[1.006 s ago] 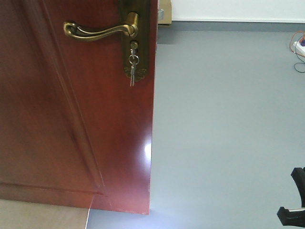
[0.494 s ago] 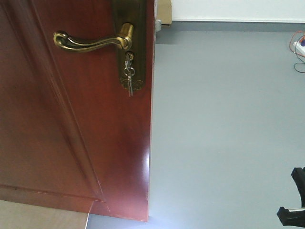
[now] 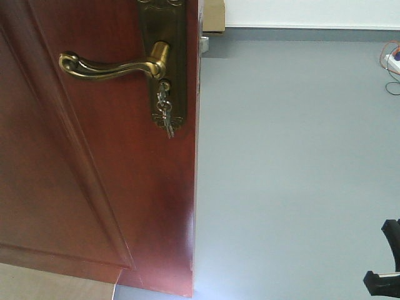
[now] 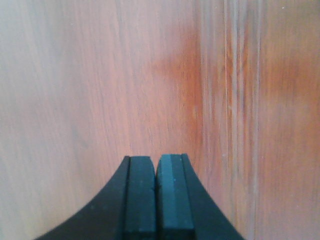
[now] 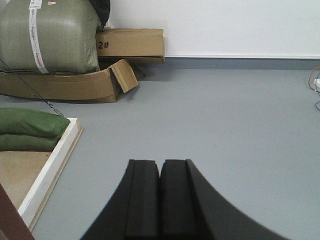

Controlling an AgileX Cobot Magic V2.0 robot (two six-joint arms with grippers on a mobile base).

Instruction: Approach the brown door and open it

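1. My left gripper (image 4: 156,200) has its two dark pads pressed together with nothing between them. It points straight at reddish-brown wood grain that fills the whole left wrist view, so it is very near the panel; whether the tips touch it I cannot tell.

2. My right gripper (image 5: 160,200) is closed too and carries nothing. It faces open grey floor (image 5: 225,115), well apart from any part of the door.

3. The brown door (image 3: 94,187) takes up the left half of the front view. Its free edge stands near the middle of the picture, with bare floor to the right of it, so I judge it already swung partly open.

4. The brass lever handle (image 3: 106,65) sits high on the door, nothing gripping it. Below it, small silver keys (image 3: 165,115) hang from the lock in the dark backplate (image 3: 169,25).

5. Farther off through the right wrist camera: cardboard boxes (image 5: 130,44) and a large green sack (image 5: 50,37) against the white wall.

6. By my reckoning the approach is done and the door is unlatched — what remains is widening the gap, likely by pushing with the left arm.
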